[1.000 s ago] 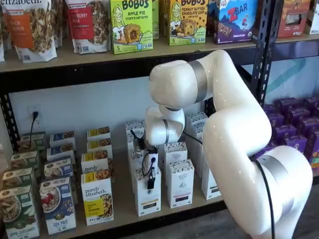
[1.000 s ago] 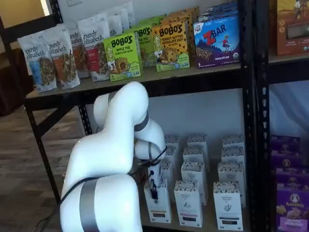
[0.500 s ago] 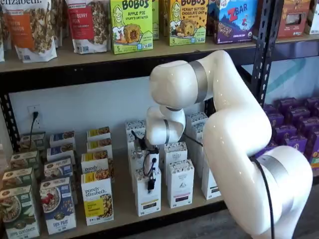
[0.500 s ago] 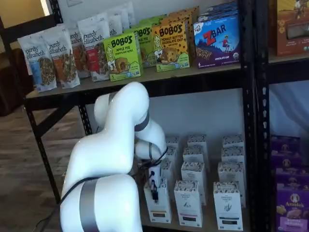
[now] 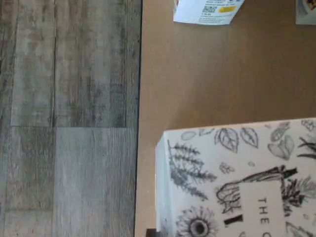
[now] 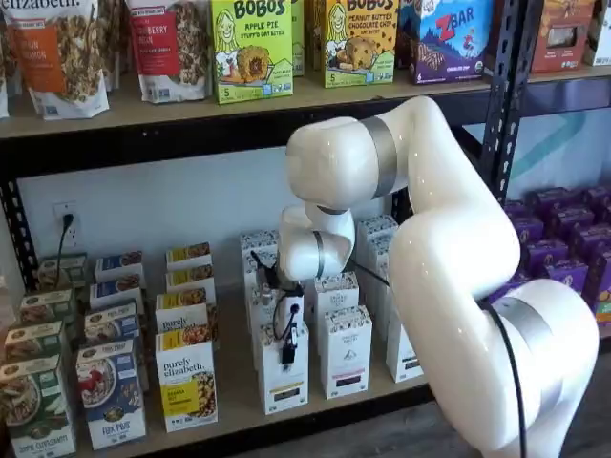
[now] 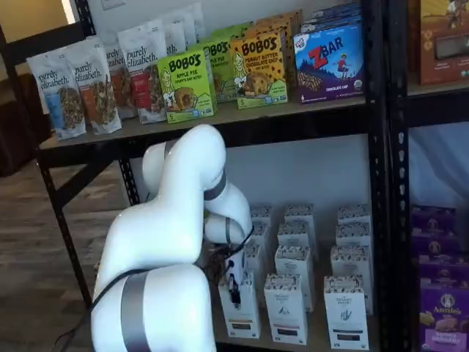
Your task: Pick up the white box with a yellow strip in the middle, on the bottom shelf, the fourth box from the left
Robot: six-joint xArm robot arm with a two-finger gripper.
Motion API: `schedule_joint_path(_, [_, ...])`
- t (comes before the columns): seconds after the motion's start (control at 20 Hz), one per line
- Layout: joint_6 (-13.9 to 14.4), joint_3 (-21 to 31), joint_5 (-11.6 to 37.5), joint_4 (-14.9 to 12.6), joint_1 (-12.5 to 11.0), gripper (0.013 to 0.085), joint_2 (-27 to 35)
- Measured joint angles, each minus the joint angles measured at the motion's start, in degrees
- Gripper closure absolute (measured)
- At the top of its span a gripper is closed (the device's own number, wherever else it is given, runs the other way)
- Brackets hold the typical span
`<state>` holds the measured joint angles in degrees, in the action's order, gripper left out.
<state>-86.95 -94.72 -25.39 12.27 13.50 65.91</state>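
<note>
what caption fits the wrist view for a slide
Wrist camera looks down on the white box with botanical line drawings, standing at the bottom shelf edge above grey plank flooring.

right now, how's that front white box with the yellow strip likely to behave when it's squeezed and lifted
The white box is a tall, narrow carton standing upright on the bottom shelf, so a push high up would probably tip it. Its flat printed card faces look fairly stiff but may dent. It looks light for its size, though its contents don't show.

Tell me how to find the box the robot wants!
Look at the bottom shelf, under the shelf with the snack bags. In the front row stands the white box, with the gripper hanging right in front of it. The white carton beside it has a purple strip and nothing in front of it.
</note>
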Motion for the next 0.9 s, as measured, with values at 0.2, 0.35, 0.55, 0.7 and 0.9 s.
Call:
schedule_joint_path(0.2, [-0.26, 0.00, -0.41, 0.31, 0.01, 0.0330, -0.03])
schedule_joint_path(0.35, [-0.69, 0.09, -0.76, 0.77, -0.03, 0.0330, -0.18])
schedule_joint_path(0.55, [-0.89, 0.31, -0.64, 1.01, -0.02, 0.0330, -0.35])
schedule_joint_path(0.7, [-1.07, 0.30, -0.99, 1.19, -0.04, 0.0370, -0.48])
schedule_joint_path(0.9, [-1.13, 0.25, -1.37, 1.25, -0.08, 0.0490, -0.57])
